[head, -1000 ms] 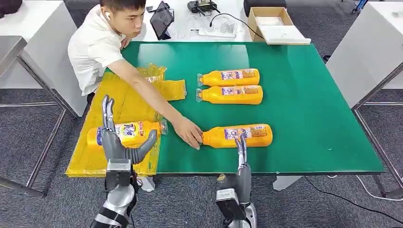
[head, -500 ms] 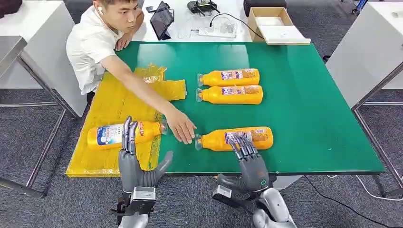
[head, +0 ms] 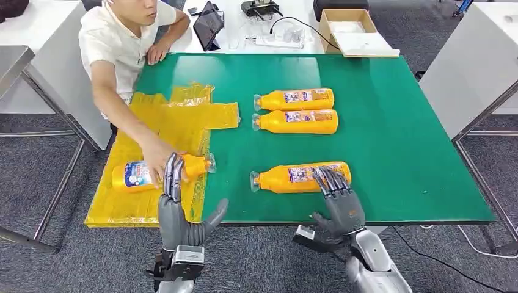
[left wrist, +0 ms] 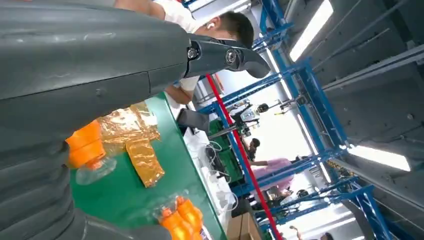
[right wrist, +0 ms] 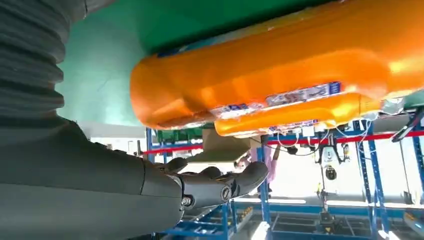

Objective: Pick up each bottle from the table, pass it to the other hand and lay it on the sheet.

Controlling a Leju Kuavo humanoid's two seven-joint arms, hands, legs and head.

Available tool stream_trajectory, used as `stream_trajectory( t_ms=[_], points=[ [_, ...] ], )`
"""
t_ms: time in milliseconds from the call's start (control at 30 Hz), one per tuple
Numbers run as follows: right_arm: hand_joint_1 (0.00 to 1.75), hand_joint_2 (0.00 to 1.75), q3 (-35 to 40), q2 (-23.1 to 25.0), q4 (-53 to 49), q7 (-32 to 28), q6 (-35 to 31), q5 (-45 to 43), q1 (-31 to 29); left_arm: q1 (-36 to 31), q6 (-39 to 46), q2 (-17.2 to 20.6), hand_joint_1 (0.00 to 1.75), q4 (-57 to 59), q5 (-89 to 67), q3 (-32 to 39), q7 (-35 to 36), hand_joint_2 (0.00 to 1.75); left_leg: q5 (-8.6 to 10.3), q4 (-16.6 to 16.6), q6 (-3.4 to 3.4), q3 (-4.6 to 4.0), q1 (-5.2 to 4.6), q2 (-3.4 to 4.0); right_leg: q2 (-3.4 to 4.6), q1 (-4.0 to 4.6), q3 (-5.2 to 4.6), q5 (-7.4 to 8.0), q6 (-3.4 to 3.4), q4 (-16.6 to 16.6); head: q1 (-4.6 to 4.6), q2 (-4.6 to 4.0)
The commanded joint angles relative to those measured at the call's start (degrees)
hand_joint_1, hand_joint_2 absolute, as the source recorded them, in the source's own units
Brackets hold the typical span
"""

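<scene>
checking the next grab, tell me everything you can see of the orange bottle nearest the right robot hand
The nearest orange bottle lies on its side on the green table, near the front edge, clear cap end toward the yellow sheet. It looks like glossy plastic with a printed label on its upper side. The right robot hand is open with its fingertips at the bottle's base end; whether they touch it is unclear. Nothing else touches it.

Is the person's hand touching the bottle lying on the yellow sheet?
Touching. In the head view the person's hand lies across the middle of the bottle on the yellow sheet, covering part of its label.
</scene>
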Motion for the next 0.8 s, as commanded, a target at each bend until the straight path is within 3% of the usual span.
stream_trajectory(
  t_ms=[33,167,200,233,400,800],
  points=[
    [0.00,1.75,2.25,-0.41,15.31,1.53,3.30,-0.31,-12.65,-1.13,-0.06,1.89,0.00,1.58,2.61,-4.19,-1.82,1.75,-0.16,0.01,-0.16,0.33,0.07,0.44,0.29,0.09,0.23,-0.04,-0.18,-0.03,0.00,-0.02],
    [0.00,1.75,2.65,0.47,19.16,1.20,1.95,0.29,-16.67,-1.88,-0.06,2.48,0.00,2.04,2.13,-5.32,-1.82,1.75,-0.24,0.08,-0.22,0.43,0.10,0.55,0.35,0.14,0.29,-0.11,-0.28,0.06,0.00,0.00],
    [0.00,1.75,2.71,0.66,19.28,1.22,1.98,0.31,-16.85,-1.90,-0.06,2.49,0.00,2.06,2.16,-5.32,-1.82,1.75,-0.21,-0.04,-0.22,0.48,0.09,0.62,0.43,0.12,0.34,-0.05,-0.27,-0.04,0.00,0.00],
    [0.00,1.75,2.85,1.08,20.07,0.87,2.14,0.15,-17.16,-1.91,-0.06,2.48,0.00,1.88,2.00,-5.26,-1.82,1.75,-0.02,-0.04,-0.08,0.20,0.00,0.24,0.11,0.00,0.09,0.05,-0.05,-0.04,0.02,0.00],
    [0.00,1.75,2.70,1.44,22.44,1.06,3.05,-0.44,-17.93,-2.73,-0.06,3.07,0.00,2.44,3.05,-6.22,-1.00,1.75,-0.05,-0.05,-0.08,0.25,0.02,0.27,0.16,0.02,0.15,0.01,-0.08,-0.03,0.00,0.00],
    [0.00,1.75,1.41,2.13,28.65,-2.63,15.41,-6.53,-19.29,-5.54,-1.54,6.20,0.00,5.14,8.03,-11.87,2.93,1.75,0.02,-0.06,-0.05,0.18,0.00,0.10,0.02,0.00,0.14,0.03,-0.05,-0.07,0.02,0.00]
  ],
)
